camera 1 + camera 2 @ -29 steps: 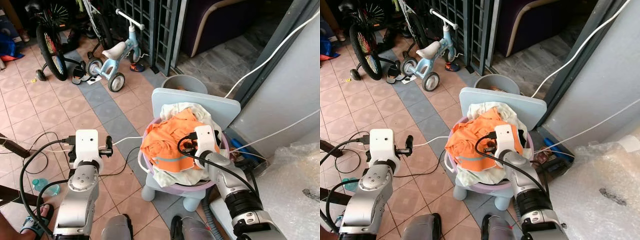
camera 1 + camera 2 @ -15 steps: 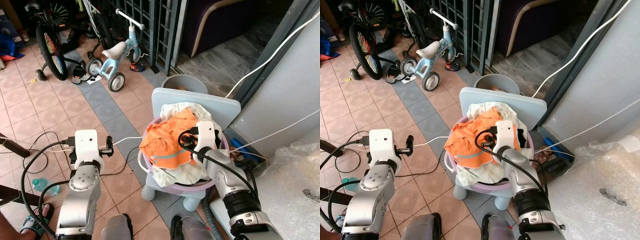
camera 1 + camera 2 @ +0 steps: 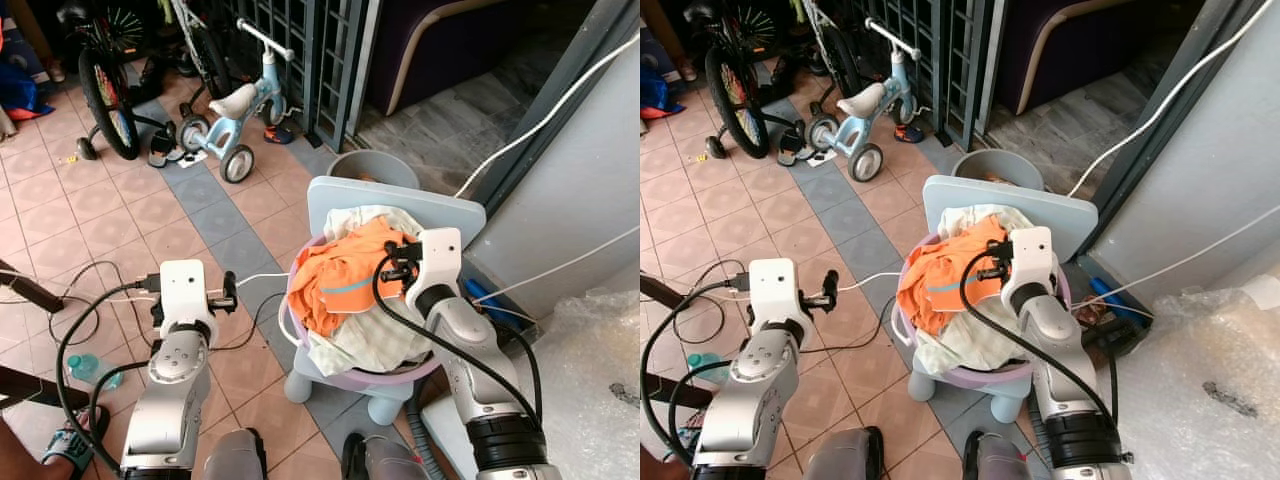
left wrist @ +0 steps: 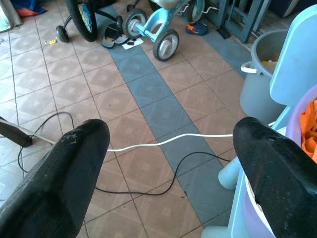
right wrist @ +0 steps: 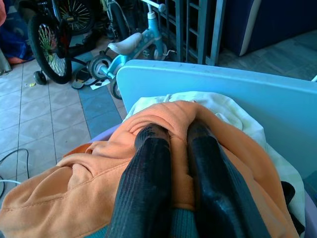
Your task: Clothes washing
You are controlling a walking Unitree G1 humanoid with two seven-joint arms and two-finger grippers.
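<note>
An orange garment (image 3: 345, 280) lies heaped on white clothes (image 3: 365, 335) in a purple basin (image 3: 970, 378) that rests on a pale blue chair (image 3: 400, 205). My right gripper (image 5: 176, 131) is shut on a raised fold of the orange garment (image 5: 99, 173), over the basin's middle. My left gripper (image 4: 168, 144) hangs open over the tiled floor, left of the basin, with nothing between its fingers (image 4: 64, 168).
A grey bucket (image 3: 372, 168) stands behind the chair. A child's blue tricycle (image 3: 235, 110) and a bicycle (image 3: 100, 80) are parked at the back left. Cables (image 3: 90, 290) trail across the floor tiles. A grey wall (image 3: 570, 200) and bubble wrap (image 3: 600, 350) are to the right.
My right gripper has lifted and moved back toward the chair with the orange garment, bunching it higher. The left arm has barely moved; the camera shifted slightly.
</note>
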